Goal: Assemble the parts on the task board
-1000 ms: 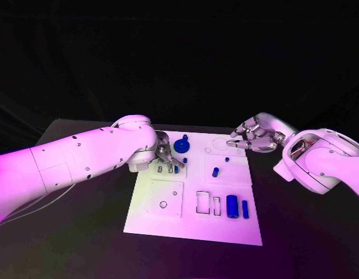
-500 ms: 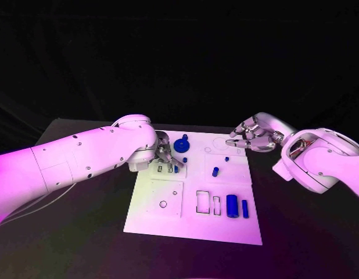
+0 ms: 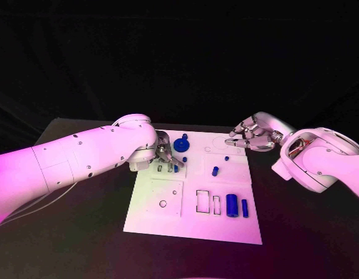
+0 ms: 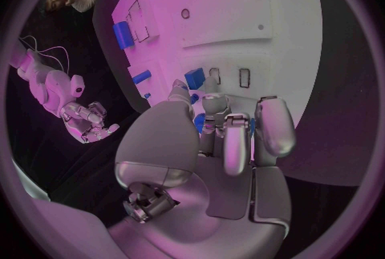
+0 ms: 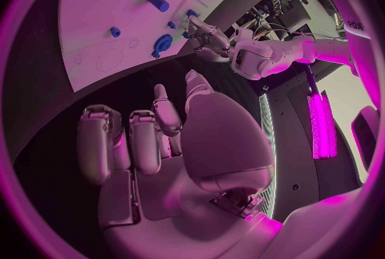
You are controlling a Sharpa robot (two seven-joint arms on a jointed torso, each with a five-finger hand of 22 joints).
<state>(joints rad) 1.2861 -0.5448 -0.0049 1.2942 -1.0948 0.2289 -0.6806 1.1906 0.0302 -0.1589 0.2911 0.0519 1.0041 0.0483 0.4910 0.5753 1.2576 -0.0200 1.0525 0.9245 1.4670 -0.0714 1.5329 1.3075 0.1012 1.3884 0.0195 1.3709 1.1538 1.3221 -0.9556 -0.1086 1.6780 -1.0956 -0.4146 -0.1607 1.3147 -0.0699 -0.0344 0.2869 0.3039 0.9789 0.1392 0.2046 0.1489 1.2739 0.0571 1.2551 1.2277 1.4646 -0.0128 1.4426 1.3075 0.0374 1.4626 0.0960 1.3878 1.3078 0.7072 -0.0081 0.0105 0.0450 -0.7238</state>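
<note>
The white task board (image 3: 198, 200) lies in the middle of the black table (image 3: 79, 232). The blue parts on it look small, light, hard and smooth, so each probably wants a fingertip pinch across its narrow sides, and the smooth surface may let it slip.

The left hand (image 3: 164, 157) is over the board's 10 o'clock corner, fingers curled down onto a small blue part (image 4: 198, 122), which the left wrist view shows between the fingertips; it appears pinched, though part of it is hidden. The right hand (image 3: 251, 138) hovers off the board's 1 o'clock corner, fingers loosely curled in with nothing between them.

Counted in the head view: one round knobbed part (image 3: 182, 145) near 11 o'clock, one short peg (image 3: 215, 171) at the centre, one tiny stud (image 3: 226, 158) just beyond it, one thick cylinder (image 3: 232, 206) and one thin bar (image 3: 245, 208) side by side toward 5 o'clock. More small pieces sit under the left hand; I cannot count them.
</note>
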